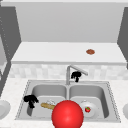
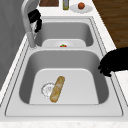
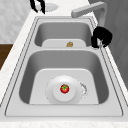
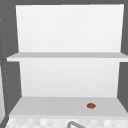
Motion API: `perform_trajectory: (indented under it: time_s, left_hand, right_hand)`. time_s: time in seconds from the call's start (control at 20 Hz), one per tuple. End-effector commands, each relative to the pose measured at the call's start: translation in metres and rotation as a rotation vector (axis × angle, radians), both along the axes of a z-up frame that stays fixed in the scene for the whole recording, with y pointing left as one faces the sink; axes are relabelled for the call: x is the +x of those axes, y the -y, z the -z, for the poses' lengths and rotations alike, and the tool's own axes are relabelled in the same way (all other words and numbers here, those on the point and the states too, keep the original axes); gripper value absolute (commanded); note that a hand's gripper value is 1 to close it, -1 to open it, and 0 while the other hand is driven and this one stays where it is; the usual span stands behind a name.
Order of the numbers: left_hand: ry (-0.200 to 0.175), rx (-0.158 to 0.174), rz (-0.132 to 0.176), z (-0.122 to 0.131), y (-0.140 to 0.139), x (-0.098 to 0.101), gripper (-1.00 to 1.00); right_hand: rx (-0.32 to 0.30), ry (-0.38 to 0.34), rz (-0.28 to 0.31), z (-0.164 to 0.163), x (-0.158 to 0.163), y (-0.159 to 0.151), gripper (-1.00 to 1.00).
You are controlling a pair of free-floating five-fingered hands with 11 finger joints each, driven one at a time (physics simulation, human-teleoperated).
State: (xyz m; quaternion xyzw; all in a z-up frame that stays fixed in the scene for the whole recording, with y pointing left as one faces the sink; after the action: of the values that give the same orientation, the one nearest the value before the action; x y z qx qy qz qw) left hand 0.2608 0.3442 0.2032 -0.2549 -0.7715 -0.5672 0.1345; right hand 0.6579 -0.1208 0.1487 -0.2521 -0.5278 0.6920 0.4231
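My left hand (image 1: 30, 100) hovers over the front left of the left basin (image 1: 37, 91), its fingers drooping loosely and holding nothing; it is also the hand (image 2: 113, 63) at the basin's front rim and the hand (image 3: 37, 5) at the top of the right side view. A baguette (image 2: 57, 88) lies on that basin's floor over the drain. My right hand (image 1: 76, 75) hangs with curled fingers just right of the faucet (image 1: 68, 73), under its spout, gripping nothing (image 3: 101, 37). In the right basin a white plate (image 3: 53, 93) carries a small tomato (image 3: 64, 88).
A big red ball (image 1: 67, 114) shows near the camera in the front view. A brown item (image 4: 91, 105) lies on the shelf above. White plates sit on the counter at left (image 1: 3, 108) and right (image 1: 126, 110), one holding a red fruit (image 2: 81, 5) beside a bottle (image 2: 65, 3).
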Motion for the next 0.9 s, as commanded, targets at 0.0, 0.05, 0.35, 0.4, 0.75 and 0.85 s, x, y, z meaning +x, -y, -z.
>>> perform_trajectory:
  time_s: [0.0, 0.05, 0.35, 0.4, 0.75, 0.85]
  left_hand:
    - [0.000, 0.000, 0.000, 0.000, 0.000, 0.000, 0.00]
    - [0.000, 0.000, 0.000, 0.000, 0.000, 0.000, 0.00]
    - [0.000, 0.000, 0.000, 0.000, 0.000, 0.000, 0.00]
    - [0.000, 0.000, 0.000, 0.000, 0.000, 0.000, 0.00]
    - [0.000, 0.000, 0.000, 0.000, 0.000, 0.000, 0.00]
    - [0.000, 0.000, 0.000, 0.000, 0.000, 0.000, 0.00]
  right_hand:
    - [-0.003, -0.101, 0.004, 0.012, 0.008, 0.018, 1.00]
    - [0.015, -0.088, 0.004, 0.016, 0.004, 0.026, 1.00]
    - [0.297, 0.004, 0.028, 0.030, 0.003, 0.051, 1.00]
    - [0.345, 0.020, 0.036, 0.033, 0.002, 0.053, 1.00]
    - [0.489, 0.161, 0.110, 0.052, -0.007, 0.070, 1.00]
    - [0.510, 0.206, 0.118, 0.058, -0.011, 0.075, 1.00]
